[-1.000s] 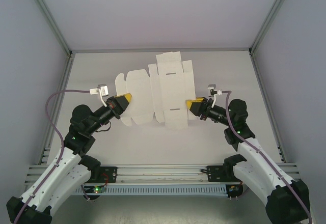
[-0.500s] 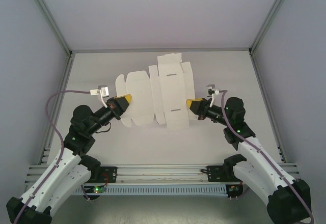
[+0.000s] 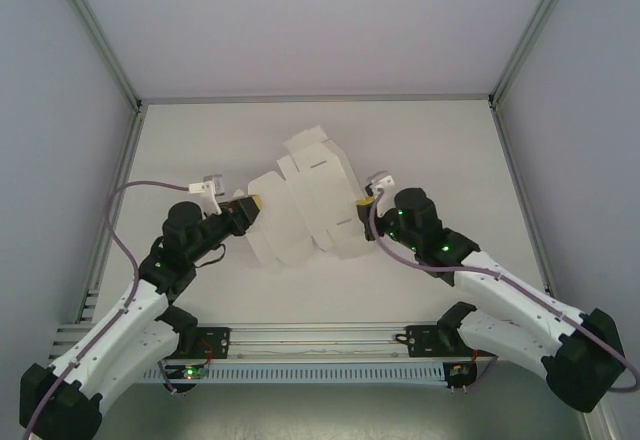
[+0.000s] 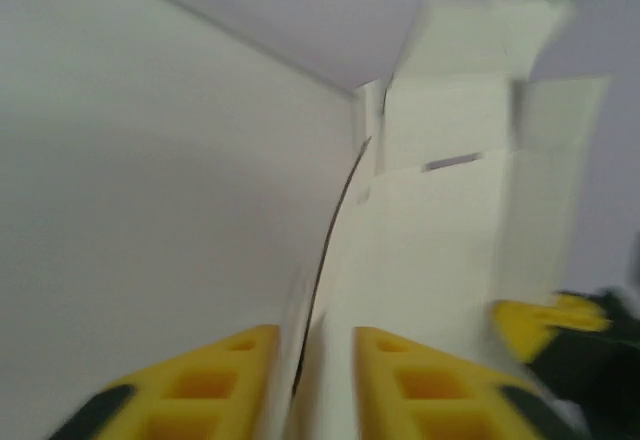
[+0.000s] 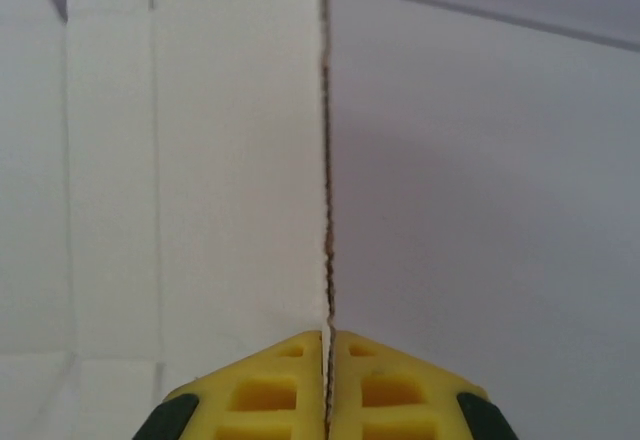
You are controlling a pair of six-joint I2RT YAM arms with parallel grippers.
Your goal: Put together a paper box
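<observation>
Now the box (image 3: pixel 308 198) spans lengthwise between both arms: right gripper (image 3: pixel 366 201) clenched on its right edge, left gripper (image 3: pixel 253 203) parted loosely around its left edge.

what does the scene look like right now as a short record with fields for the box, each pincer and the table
paper box: white card cut-out, flaps spread, bent along its creases, not yet a closed box
left pincer: fingers apart, card edge between them
right pincer: shut on the card's edge
table: white, box near its middle
task status: assembly not finished
</observation>
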